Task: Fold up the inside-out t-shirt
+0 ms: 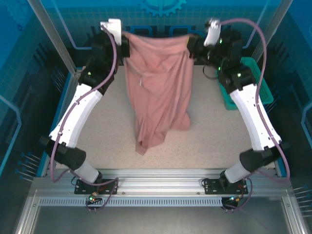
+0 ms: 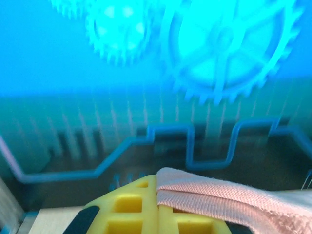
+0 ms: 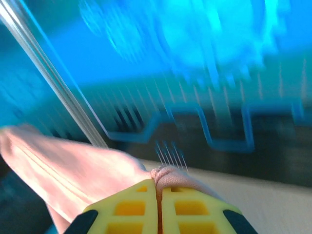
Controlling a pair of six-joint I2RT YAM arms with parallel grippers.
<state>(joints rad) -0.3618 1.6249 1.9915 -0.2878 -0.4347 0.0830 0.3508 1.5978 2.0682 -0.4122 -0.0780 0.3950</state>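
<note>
Left gripper point(image 2: 157, 197) and right gripper point(image 3: 157, 195) pinching hanging t-shirt point(image 1: 158, 87), fingertips hard to make out overhead; lower end bunched on table point(image 1: 214, 141)

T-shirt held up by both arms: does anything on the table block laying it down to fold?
Nothing visible does. The left gripper and right gripper pinch the t-shirt at its top edge, its lower end trails on the table, and the teal basket sits apart, far right.
</note>
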